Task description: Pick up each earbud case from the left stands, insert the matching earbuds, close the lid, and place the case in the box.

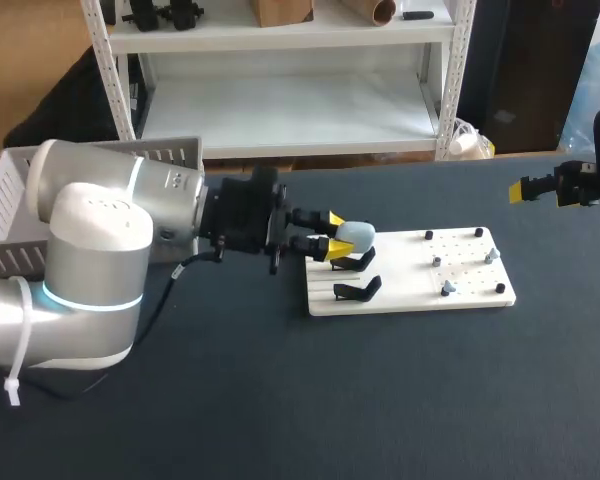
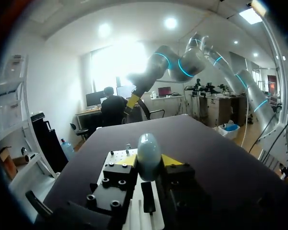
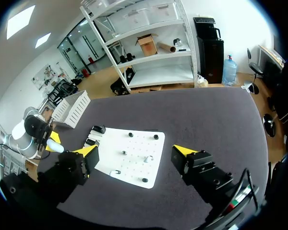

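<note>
My left gripper (image 1: 332, 233) is shut on a pale blue earbud case (image 1: 357, 236), its yellow tips pressing on the case from two sides. The case (image 2: 149, 154) sits upright between the fingers of that gripper (image 2: 149, 161), just over the rear black stand (image 1: 351, 262). Whether the two touch I cannot tell. The front stand (image 1: 358, 291) is bare. Both stands are on the left of a white board (image 1: 400, 301), and small earbuds (image 1: 447, 288) sit on its right half. My right gripper (image 1: 542, 188) hangs open and empty, high beyond the board's right end.
A white slatted box (image 1: 5, 205) stands at the table's back left, behind my left arm. In the right wrist view, the board (image 3: 134, 142) shows between the right gripper's open fingers. Black pegs (image 1: 429, 235) dot the board's edges.
</note>
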Tool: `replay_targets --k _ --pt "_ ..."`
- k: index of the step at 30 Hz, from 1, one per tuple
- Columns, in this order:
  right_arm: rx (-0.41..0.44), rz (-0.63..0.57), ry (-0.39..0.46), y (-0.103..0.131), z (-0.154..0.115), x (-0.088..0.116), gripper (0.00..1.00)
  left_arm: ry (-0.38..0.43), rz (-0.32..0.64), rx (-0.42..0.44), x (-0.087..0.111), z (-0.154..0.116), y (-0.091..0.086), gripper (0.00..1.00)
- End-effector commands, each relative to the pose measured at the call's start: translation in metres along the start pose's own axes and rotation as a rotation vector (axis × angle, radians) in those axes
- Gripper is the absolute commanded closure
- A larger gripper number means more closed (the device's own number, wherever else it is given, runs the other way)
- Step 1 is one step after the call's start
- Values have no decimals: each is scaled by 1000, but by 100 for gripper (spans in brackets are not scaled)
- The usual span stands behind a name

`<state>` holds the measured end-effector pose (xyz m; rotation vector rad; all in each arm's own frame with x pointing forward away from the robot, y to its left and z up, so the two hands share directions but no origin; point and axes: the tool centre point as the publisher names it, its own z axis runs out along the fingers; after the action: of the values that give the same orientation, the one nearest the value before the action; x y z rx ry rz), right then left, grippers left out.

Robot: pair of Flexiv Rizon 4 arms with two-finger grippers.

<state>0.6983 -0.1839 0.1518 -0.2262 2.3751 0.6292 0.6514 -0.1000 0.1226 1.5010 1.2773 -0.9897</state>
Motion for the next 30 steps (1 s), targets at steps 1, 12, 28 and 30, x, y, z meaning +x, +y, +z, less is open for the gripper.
replay_targets --k 1,12,28,30 --pt "-5 -1 1 -1 0 0 0 -2 2 -2 1 1 0 100" --pt "-5 -1 1 -1 0 0 0 -2 2 -2 1 1 0 100" --pt "-5 -1 1 -1 0 0 0 -186 12 -55 -11 5 -3 100" --pt "-9 -8 3 1 -2 1 0 -192 4 -57 -11 6 -2 100"
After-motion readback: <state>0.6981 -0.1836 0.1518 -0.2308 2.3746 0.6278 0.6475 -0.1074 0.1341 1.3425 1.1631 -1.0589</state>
